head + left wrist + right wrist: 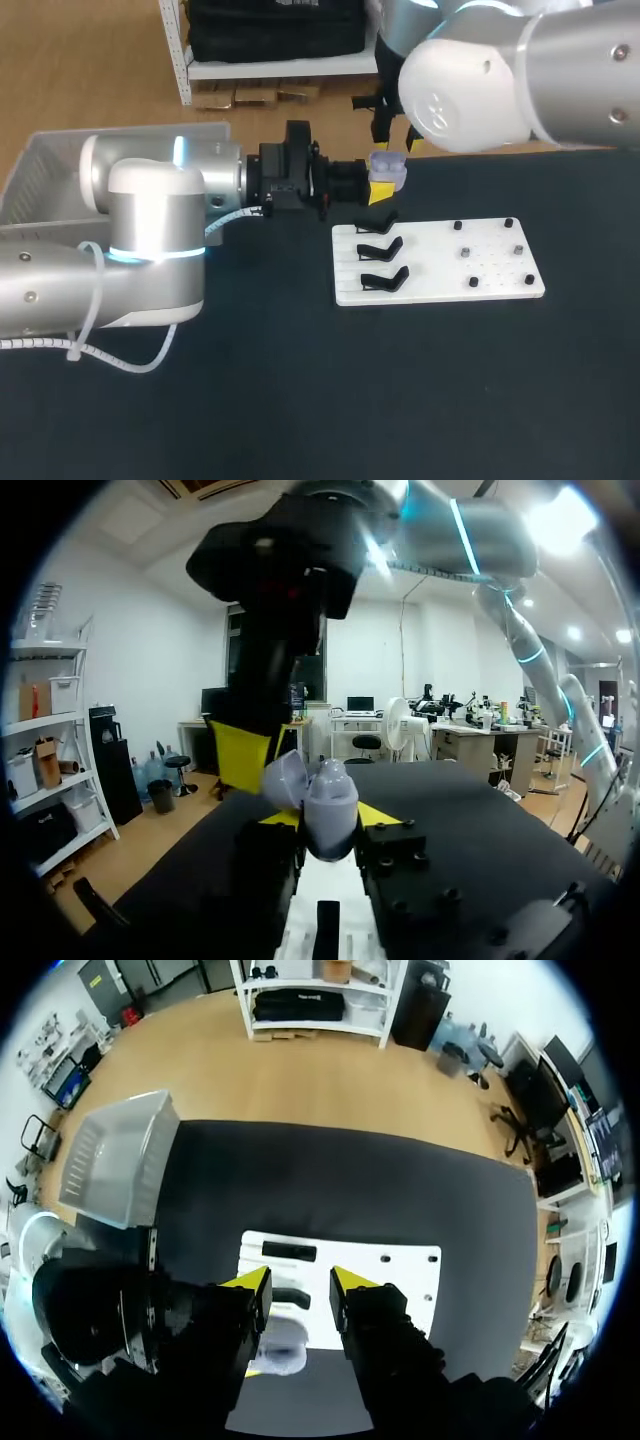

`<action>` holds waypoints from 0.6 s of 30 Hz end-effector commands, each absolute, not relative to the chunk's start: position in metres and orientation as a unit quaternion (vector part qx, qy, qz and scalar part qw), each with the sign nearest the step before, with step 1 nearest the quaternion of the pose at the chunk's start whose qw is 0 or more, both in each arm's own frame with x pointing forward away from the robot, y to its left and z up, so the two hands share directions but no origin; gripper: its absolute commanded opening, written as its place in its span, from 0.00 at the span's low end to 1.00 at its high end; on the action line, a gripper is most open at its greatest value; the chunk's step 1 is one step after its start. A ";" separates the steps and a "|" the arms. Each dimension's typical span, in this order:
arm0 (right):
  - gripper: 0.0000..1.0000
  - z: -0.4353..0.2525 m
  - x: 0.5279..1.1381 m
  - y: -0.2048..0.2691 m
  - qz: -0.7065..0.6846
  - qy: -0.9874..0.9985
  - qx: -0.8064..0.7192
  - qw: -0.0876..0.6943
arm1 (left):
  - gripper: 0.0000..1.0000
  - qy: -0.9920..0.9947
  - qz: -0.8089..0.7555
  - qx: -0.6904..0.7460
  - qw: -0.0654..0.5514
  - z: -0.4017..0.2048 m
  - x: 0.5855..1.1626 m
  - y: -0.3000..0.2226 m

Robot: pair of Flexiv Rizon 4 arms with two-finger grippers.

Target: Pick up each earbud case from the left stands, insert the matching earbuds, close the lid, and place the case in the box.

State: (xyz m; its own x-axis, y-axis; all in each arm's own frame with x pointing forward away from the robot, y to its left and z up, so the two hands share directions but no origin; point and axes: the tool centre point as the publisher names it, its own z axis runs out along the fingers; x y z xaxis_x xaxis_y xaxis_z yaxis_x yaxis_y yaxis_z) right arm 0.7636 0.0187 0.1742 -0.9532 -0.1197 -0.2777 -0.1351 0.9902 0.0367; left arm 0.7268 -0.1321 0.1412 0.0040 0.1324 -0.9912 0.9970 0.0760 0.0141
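The black table (300,400) has a grey box (40,170) at its left edge and a white board (440,262) with black stands (382,248). The left gripper (326,817) squeezes the purple earbud case (332,795), lid open, just past the board. The right gripper (300,1280) hangs over it, fingers apart.

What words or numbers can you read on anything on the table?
None: no word, number or sign here can be read.
Earbud case in the left claw: plain lilac, no print shows.
White board: only black stands and pegs, no labels.
Box: no writing shows.
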 end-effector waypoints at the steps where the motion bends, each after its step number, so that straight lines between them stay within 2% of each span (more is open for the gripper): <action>1: 0.38 0.176 0.745 0.012 0.030 0.986 -0.065 0.148 | 0.00 0.547 -0.443 0.513 0.492 0.140 0.725 -0.132; 7: 0.38 0.178 0.739 0.009 0.030 0.987 -0.055 0.149 | 0.00 0.547 -0.443 0.513 0.492 0.140 0.725 -0.132; 12: 0.38 0.193 0.745 -0.007 0.046 0.980 0.003 0.191 | 0.00 0.547 -0.443 0.513 0.492 0.140 0.725 -0.132; 17: 0.43 0.203 0.750 -0.034 0.063 0.971 0.061 0.224 | 0.00 0.544 -0.432 0.517 0.500 0.148 0.727 -0.118; 18: 0.49 0.204 0.750 -0.039 0.065 0.969 0.068 0.228 | 0.00 0.544 -0.430 0.517 0.503 0.151 0.728 -0.113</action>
